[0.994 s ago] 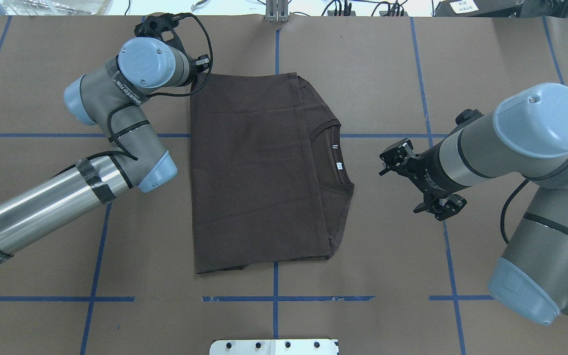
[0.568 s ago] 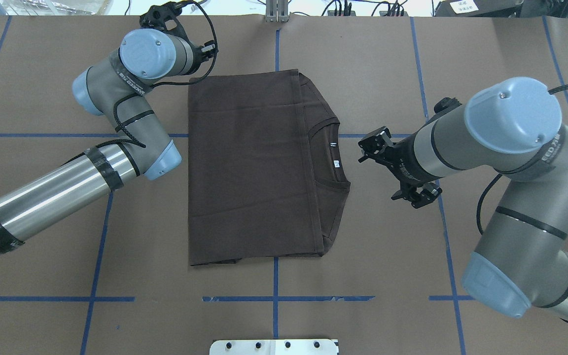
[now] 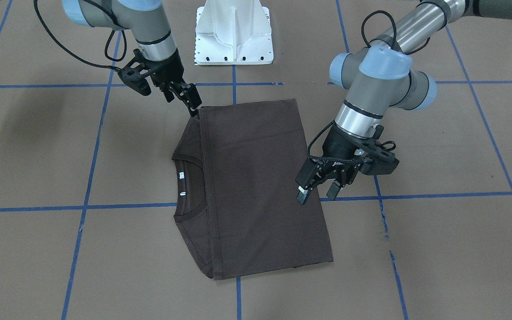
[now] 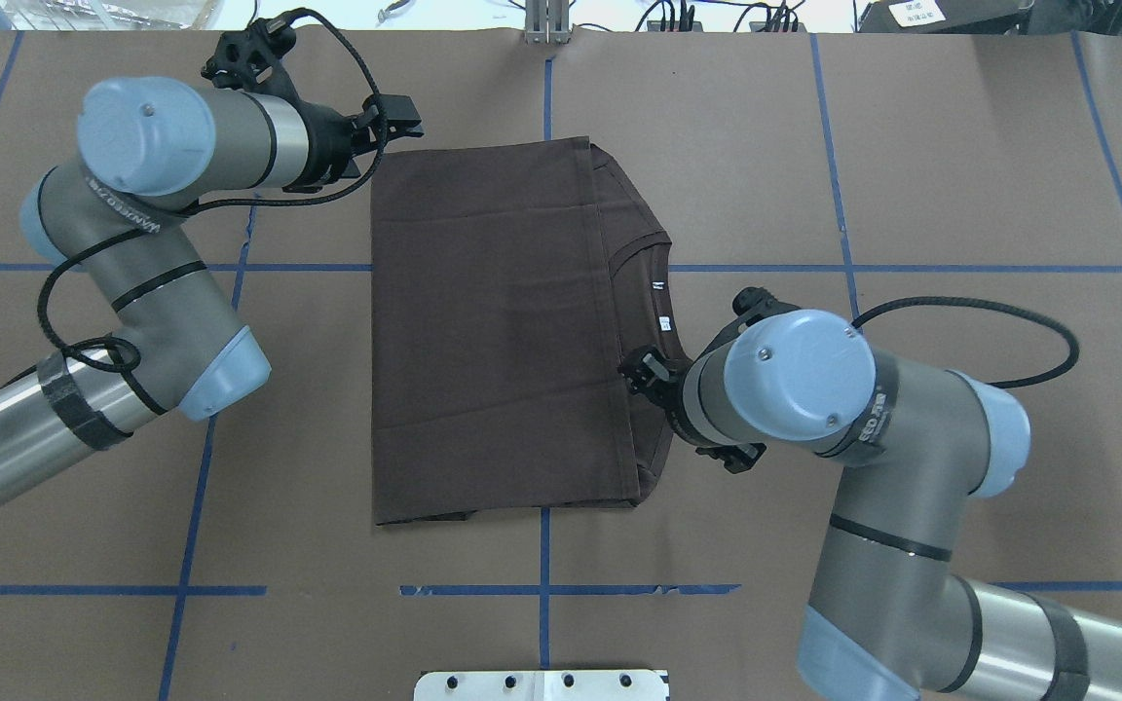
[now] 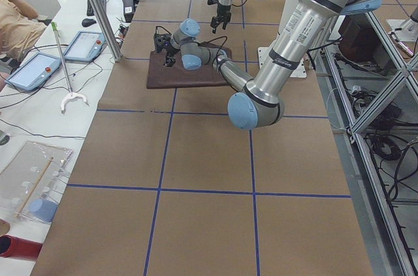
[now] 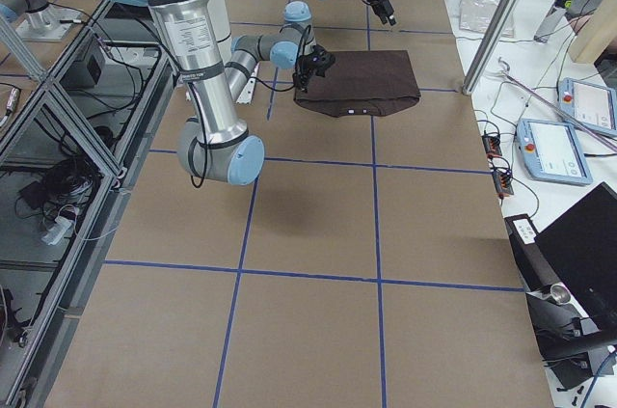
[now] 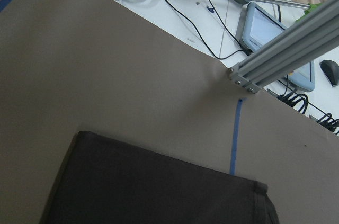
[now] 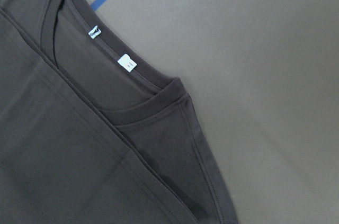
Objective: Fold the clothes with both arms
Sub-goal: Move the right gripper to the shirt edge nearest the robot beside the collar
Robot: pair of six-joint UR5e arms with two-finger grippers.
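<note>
Now the right claw (image 3: pixel 190 98) has swung in to the collar-side corner of the T-shirt (image 4: pixel 493 331), flat on the worktop (image 4: pixel 960 146); whether it is spread I cannot tell. The left claw (image 3: pixel 316 192) hangs spread at the opposite edge, so another fold looks near.
</note>
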